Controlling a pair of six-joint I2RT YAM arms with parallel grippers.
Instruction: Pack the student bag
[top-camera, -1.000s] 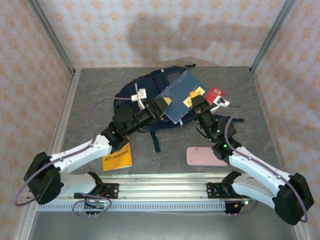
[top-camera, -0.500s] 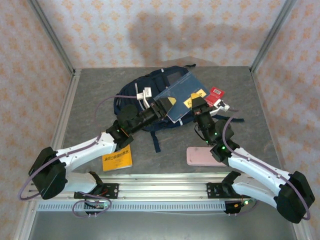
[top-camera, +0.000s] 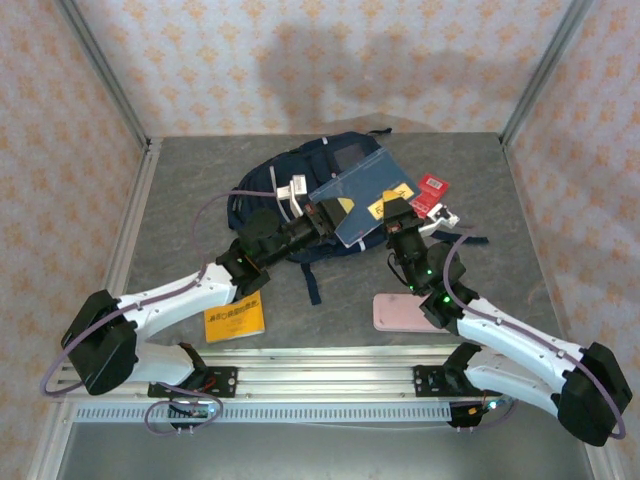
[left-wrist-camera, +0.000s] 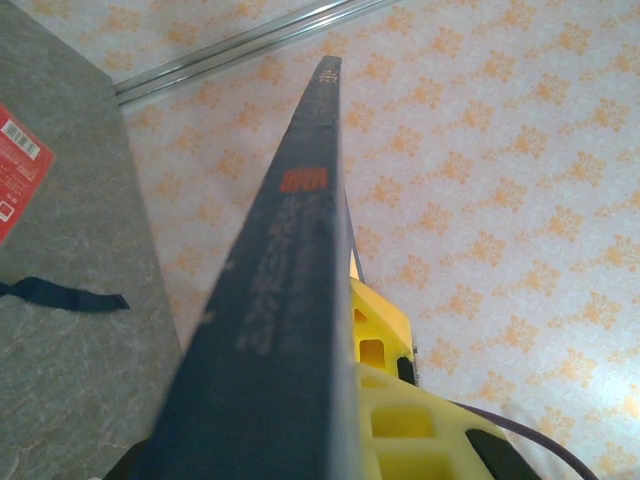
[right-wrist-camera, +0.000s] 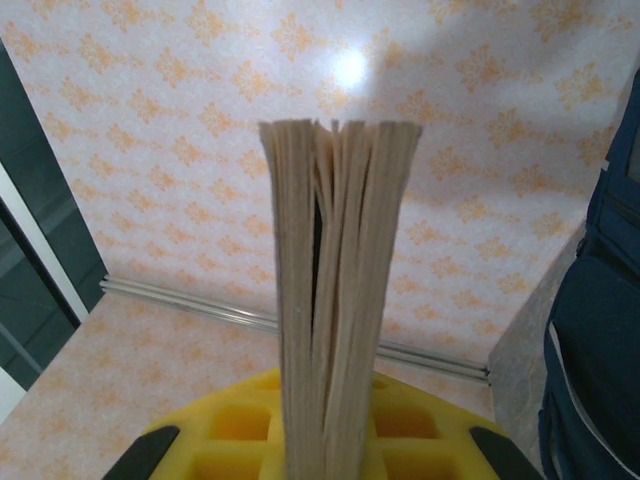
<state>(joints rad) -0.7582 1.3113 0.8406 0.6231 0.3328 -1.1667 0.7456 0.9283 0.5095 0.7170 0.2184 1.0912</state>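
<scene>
My left claw (top-camera: 322, 213) and right claw (top-camera: 396, 211) are each clamped on an edge of the navy book (top-camera: 360, 188), holding it over the bag (top-camera: 290, 165), which lies on the bench (top-camera: 500, 180) near the back wall.

Left arm (top-camera: 170, 300): white links, black joints, thin purple-grey cable.
Right arm (top-camera: 510, 335): same colours; small green dots, seemingly lights.
Finger pads (left-wrist-camera: 385, 400): yellow, with square hollows.

grey tabletop (top-camera: 180, 200), orange-patterned walls (top-camera: 300, 60)
</scene>
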